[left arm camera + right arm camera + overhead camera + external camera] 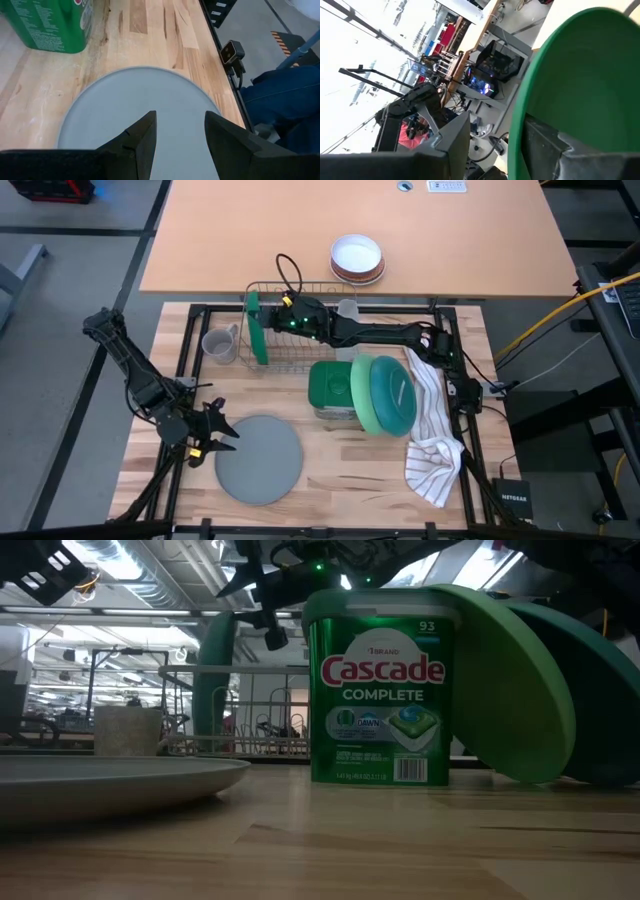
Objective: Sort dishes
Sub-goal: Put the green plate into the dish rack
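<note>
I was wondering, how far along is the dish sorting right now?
Early. The dark green plate stands upright in the rack, with the right gripper at its rim; whether it grips, I cannot tell. The left gripper hovers open at the grey plate. Light green plate, teal plate and mug remain outside.

Looked like a robotics lab or a test hall, not a home kitchen. Held a butcher-block table (330,470) fixed in a black metal frame (470,430), with two dark robot arms bolted at its sides. Stood on a grey floor (70,300), next to a plain office desk (360,220). Showed a high industrial ceiling (150,570) with bright strip lights and open pipes in the low view. Had yellow cables (560,310) running off the right side and a small black network box (515,498) lying by the frame.
</note>
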`<state>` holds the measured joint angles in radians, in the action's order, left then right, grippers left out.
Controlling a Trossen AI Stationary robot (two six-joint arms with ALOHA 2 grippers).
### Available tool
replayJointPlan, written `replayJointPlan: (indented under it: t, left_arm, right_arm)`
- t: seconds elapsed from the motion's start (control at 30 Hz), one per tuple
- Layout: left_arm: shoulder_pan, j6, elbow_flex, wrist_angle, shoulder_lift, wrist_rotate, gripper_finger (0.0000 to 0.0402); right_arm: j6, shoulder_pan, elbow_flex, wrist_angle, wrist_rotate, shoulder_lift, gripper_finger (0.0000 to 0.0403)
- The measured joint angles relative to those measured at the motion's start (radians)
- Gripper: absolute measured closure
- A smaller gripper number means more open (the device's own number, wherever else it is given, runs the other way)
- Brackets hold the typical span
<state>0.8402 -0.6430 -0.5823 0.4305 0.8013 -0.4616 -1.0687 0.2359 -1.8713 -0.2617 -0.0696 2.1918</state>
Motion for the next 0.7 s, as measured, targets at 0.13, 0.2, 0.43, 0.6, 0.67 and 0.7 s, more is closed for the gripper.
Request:
replayJointPlan:
  t: [0.13,0.2,0.43,0.6,0.67,0.7]
  left_arm:
    - [0.000,0.004,0.000,0.000,0.000,-0.028,0.0247]
    - [0.000,0.027,0.000,0.000,0.000,-0.079,0.0247]
    - [-0.024,0.093,0.000,0.000,0.000,-0.350,0.0247]
    - [-0.078,0.143,0.000,0.000,0.000,-0.593,0.0247]
    - [-0.110,0.190,0.000,-0.007,0.000,-0.639,0.0247]
    - [-0.131,0.219,0.000,-0.018,0.000,-0.650,0.0247]
  right_arm:
    - [0.000,-0.008,0.000,0.002,0.000,0.000,0.0239]
    - [0.000,-0.015,0.000,0.002,-0.005,0.000,0.0239]
    - [0.000,-0.021,0.000,0.003,-0.062,0.000,0.0239]
    - [0.000,-0.020,0.000,0.003,-0.062,0.000,0.0239]
    - [0.000,-0.020,0.000,0.003,-0.062,0.000,0.0239]
    - [0.000,-0.020,0.000,0.003,-0.062,0.000,0.0239]
